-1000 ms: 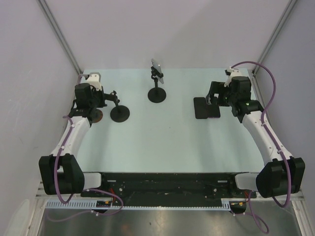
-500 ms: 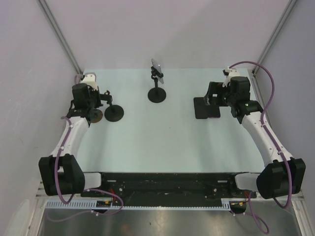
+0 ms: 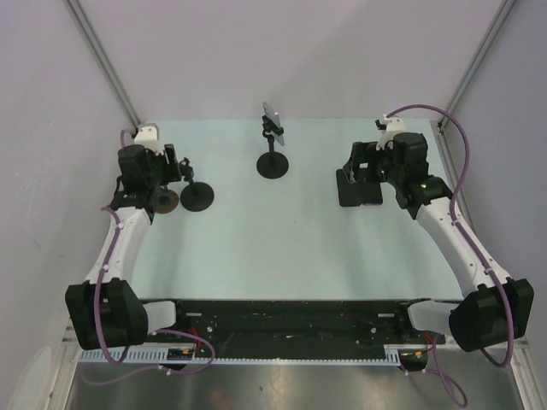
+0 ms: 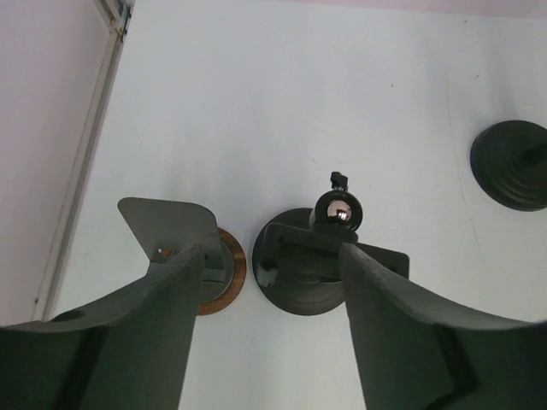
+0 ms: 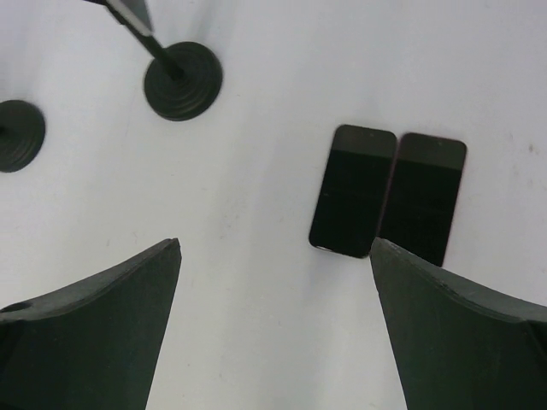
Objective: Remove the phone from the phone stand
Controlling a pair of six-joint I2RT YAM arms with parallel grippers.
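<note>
The mounted phone [image 5: 130,8] looks cropped at top.

Bright, even overhead light casts only faint, soft shadows on the pale worktop [image 3: 282,239], while the close jaws in both wrist views look slightly blurred.

The table [image 3: 273,248] was a pale mint-green slab with a plain matte top. Toward its far edge, about midway across, a phone stand [image 3: 273,164] stood upright on a round black stepped base. Near the left edge a second stand [image 3: 197,197] rested on a similar round black base, its ball joint [image 4: 339,209] shining above the base. Just beside that base, on the side nearer the left edge, stood another stand, a grey bent plate on a round base with a brown rim [image 4: 226,270]. Well apart, on the right side, two dark phones [image 5: 352,191] [image 5: 423,198] lay flat side by side with long edges parallel; whether they touched could not be told.
</note>
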